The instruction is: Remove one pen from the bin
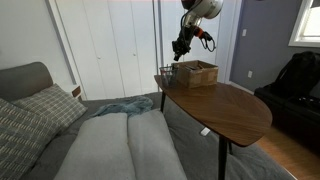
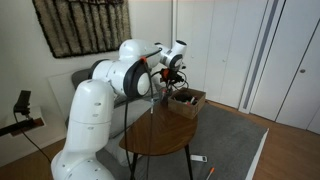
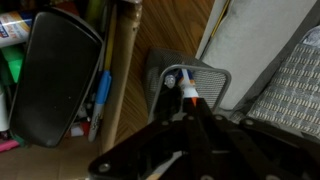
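Tabletop of brown wood beside grey cushions, white closet doors behind; my gripper hangs over the mesh bin, perhaps pinching a pen, but I can't tell.

Small dark wire-mesh bin, open-topped, pen apparently standing inside, pale tip up

Three cameras: two room-level, one wrist-mounted.
An exterior view sits low over grey cushions, mid-range, facing the brown oval wooden worktop. An exterior view stands farther back, behind the white robot arm, facing white closet doors. Both exterior views share worktop and tan rectangular box. Wrist view: close, looking down past the tool onto the dark wire-mesh bin.
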Controlling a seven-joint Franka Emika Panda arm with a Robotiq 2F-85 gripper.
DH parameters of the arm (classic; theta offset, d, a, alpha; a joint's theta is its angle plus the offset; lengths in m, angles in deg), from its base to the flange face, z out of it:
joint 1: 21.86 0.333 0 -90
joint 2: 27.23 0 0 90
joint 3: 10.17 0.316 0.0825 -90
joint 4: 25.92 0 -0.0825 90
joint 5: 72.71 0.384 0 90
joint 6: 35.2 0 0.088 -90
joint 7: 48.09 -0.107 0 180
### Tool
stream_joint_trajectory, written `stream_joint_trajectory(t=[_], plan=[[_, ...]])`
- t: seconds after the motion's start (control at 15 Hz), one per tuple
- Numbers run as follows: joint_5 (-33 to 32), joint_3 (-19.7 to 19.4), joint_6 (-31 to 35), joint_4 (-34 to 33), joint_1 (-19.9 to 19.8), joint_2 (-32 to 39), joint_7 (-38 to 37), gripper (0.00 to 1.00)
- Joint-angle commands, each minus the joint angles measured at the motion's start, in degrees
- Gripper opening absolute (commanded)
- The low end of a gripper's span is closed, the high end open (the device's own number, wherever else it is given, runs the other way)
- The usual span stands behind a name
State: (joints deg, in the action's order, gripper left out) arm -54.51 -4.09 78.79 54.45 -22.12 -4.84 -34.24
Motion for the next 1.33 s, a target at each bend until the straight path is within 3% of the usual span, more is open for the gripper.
stream_joint_trajectory(t=[0.0,0.53,0.87,1.13,1.2,1.27], plan=[[-3.65,-0.69,-0.48,1.68,1.39,-2.34,-3.25,0.39],[-4.03,-0.63,1.10,5.76,2.12,-3.03,-8.34,0.96],[-3.53,-0.93,1.34,6.74,1.69,-2.93,-9.59,0.88],[-3.53,-0.98,0.76,6.88,1.66,-2.67,-9.46,0.74],[-3.57,-1.03,0.88,6.92,1.65,-2.71,-9.49,0.76],[-3.62,-1.14,1.21,6.92,1.59,-2.71,-9.52,0.69]])
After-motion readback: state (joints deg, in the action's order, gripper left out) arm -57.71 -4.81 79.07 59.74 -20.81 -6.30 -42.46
